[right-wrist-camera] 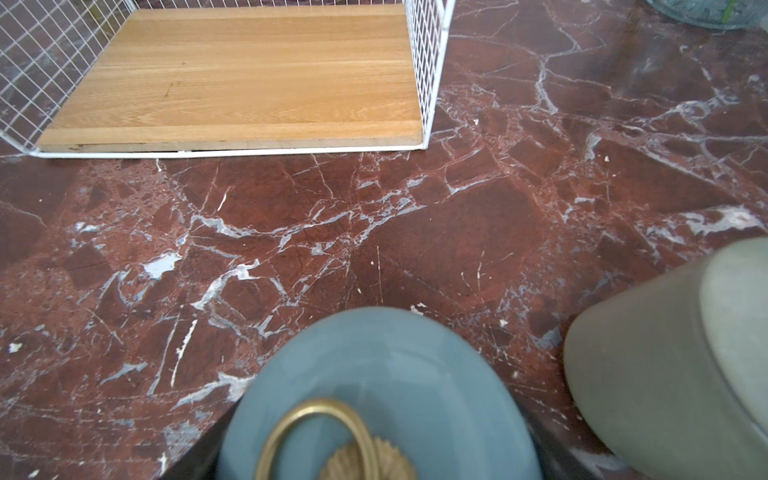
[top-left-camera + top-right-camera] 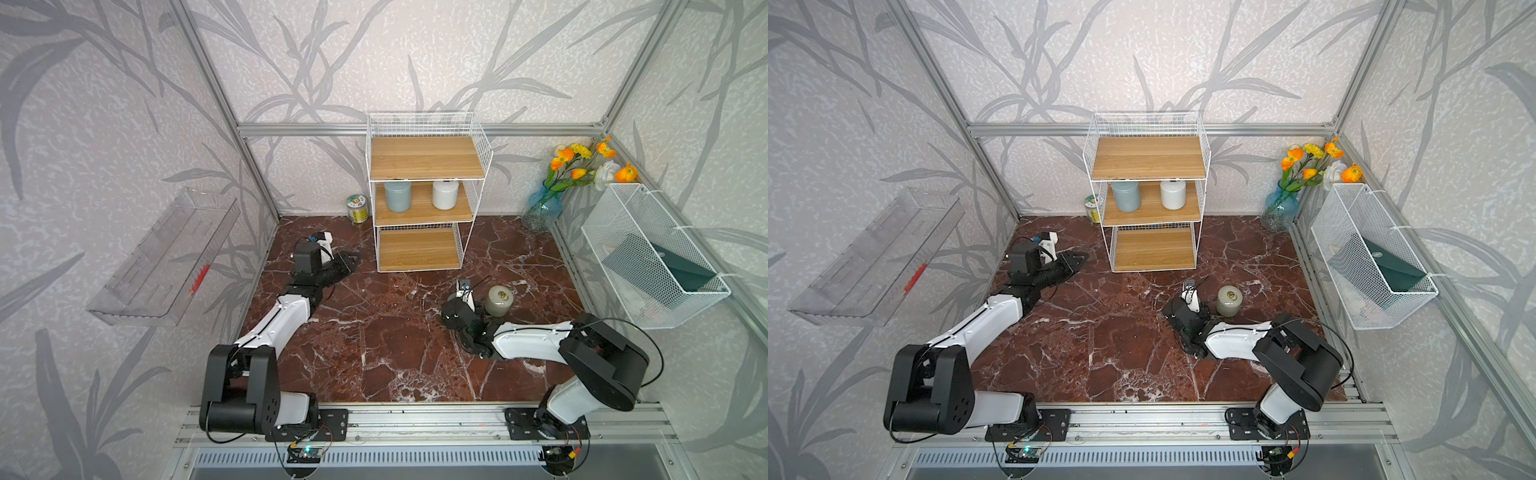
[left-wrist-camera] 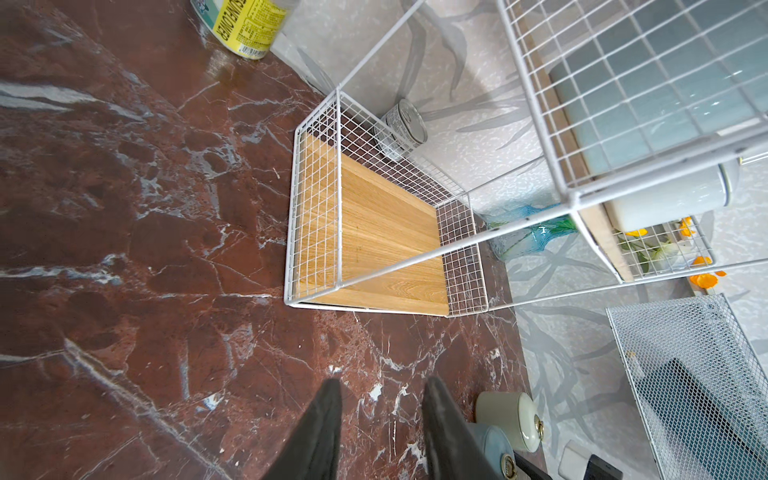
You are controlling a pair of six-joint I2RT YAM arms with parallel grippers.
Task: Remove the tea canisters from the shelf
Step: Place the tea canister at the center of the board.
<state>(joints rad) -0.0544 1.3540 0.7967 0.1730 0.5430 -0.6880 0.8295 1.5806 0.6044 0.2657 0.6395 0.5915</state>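
Four canisters, matte cylinders with rounded lids. Two on the middle board of the shelf (image 2: pixel 426 160): blue-grey canister (image 2: pixel 397 195) toward the left, white canister (image 2: pixel 445 194) toward the right, both upright, apart. Two off the shelf, in front of it: beige canister (image 2: pixel 498 300) upright on the tabletop (image 2: pixel 374 340), brass ring pull flat on its lid; second blue-grey canister (image 1: pixel 374 386) just beside it, domed lid, brass ring on a ribbed knob, standing or lifted cannot tell. Right pincer (image 2: pixel 462 303) wide open at that second blue-grey canister, dark jaws apart on both sides of the lid. Left pincer (image 3: pixel 382 380) partly open, dark tapered jaws apart, raised well over the tabletop near the shelf's foot. Shelf: white wire frame, mesh sides, three light wooden boards. Tabletop: glossy red-brown marble, white veins. Printed tin (image 2: pixel 357 209), green and yellow, left of the shelf at the tabletop's back edge. Blue glass vase (image 2: pixel 540 210) holding orange, yellow and white flowers (image 2: pixel 582 160), far right corner. White mesh basket (image 2: pixel 619 216) hung at the right side, dark green flat box (image 2: pixel 665 266) inside. Clear plastic tray (image 2: pixel 158 266) hung at the left side, small red thing (image 2: pixel 199 277) in it.
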